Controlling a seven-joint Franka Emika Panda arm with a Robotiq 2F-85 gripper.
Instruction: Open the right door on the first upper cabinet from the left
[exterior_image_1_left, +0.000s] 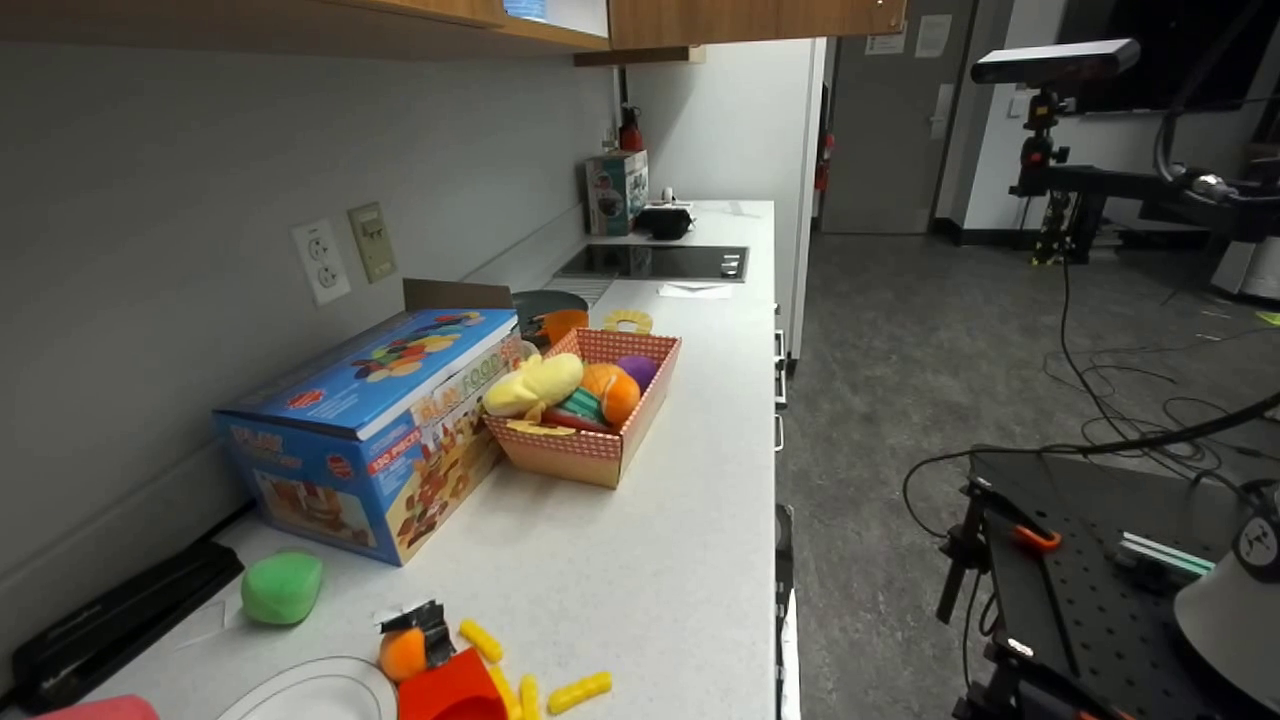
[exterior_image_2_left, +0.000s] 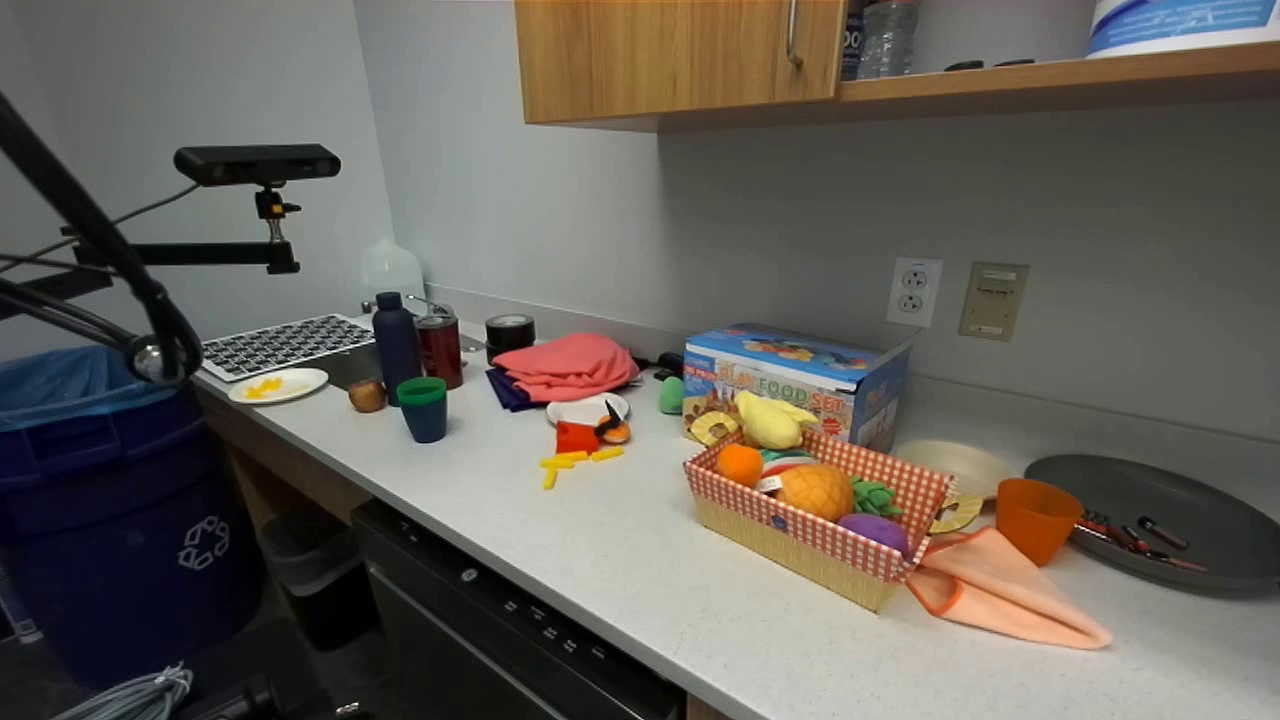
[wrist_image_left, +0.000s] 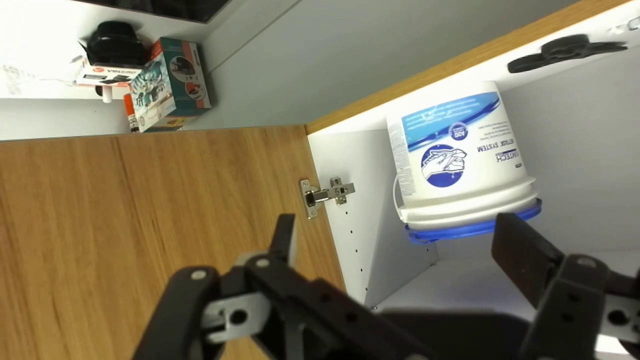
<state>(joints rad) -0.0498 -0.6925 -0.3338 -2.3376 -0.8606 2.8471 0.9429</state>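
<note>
The right door (exterior_image_1_left: 750, 20) stands swung out from the first upper cabinet (exterior_image_1_left: 330, 30), its tan panel reaching over the counter's far part. In the wrist view that door (wrist_image_left: 75, 215) fills the left side, joined by a metal hinge (wrist_image_left: 320, 195) to the white cabinet side wall (wrist_image_left: 345, 235). My gripper (wrist_image_left: 400, 240) is open in front of the cabinet's interior, nothing between its fingers. Its left finger (wrist_image_left: 282, 235) overlaps the door in the picture; whether they touch, I cannot tell. Neither exterior view shows the gripper.
A white bucket (wrist_image_left: 450, 145) with a blue lid stands inside the cabinet. The left door (exterior_image_2_left: 680, 55), with a metal handle (exterior_image_2_left: 793, 30), is closed. Below, the counter (exterior_image_2_left: 620, 540) carries a play food box (exterior_image_1_left: 330, 430), a checkered basket (exterior_image_1_left: 570, 465) and a dark pan (exterior_image_2_left: 1180, 500).
</note>
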